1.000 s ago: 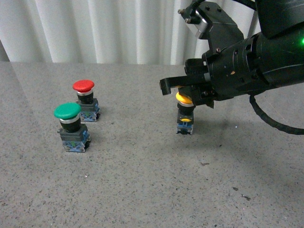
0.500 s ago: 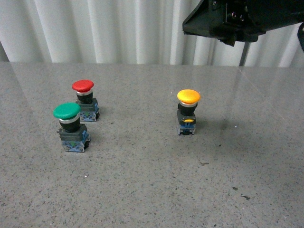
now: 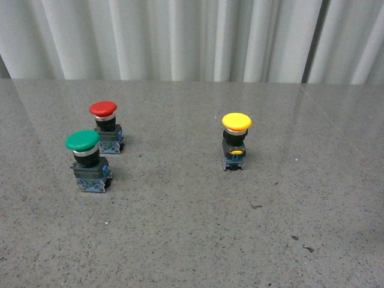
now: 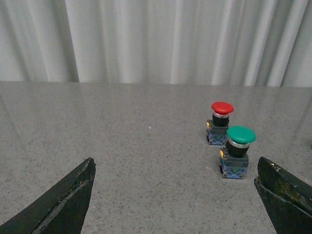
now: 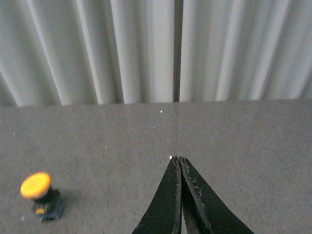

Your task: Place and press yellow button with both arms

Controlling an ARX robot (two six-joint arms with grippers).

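Front view: yellow button (image 3: 236, 141) stands upright, cap uppermost.

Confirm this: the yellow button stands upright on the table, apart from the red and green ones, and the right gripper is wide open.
Not quite. The right gripper is shut, fingertips together, as the right wrist view shows. The rest holds: the yellow button stands upright on the table, apart from the red button and green button.

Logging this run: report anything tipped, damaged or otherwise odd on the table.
Nothing stands out. The yellow button, green button and red button all stand upright and look intact. Only a few small dark specks lie on the table.
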